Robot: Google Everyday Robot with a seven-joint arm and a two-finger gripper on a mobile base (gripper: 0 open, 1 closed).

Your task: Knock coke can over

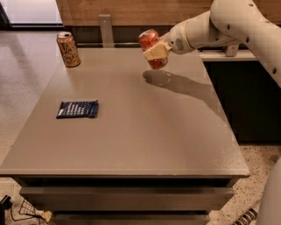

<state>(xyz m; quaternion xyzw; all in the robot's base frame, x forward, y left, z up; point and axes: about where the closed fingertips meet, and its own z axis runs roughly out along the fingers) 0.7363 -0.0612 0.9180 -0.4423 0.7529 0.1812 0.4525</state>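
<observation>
The gripper (154, 52) pinches the coke can (149, 40), holding it tilted above the far side of the grey-brown table (145, 145); a tan-orange can (68, 49) stands upright at the far left corner, well apart; a dark blue packet (77, 109) lies flat nearer; wood panelling (131, 11) runs behind; the floor (22, 66) is speckled.

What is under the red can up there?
Only its shadow on the grey table; the red can hangs tilted above it, gripped by the pincer, which hides part of its side.
</observation>
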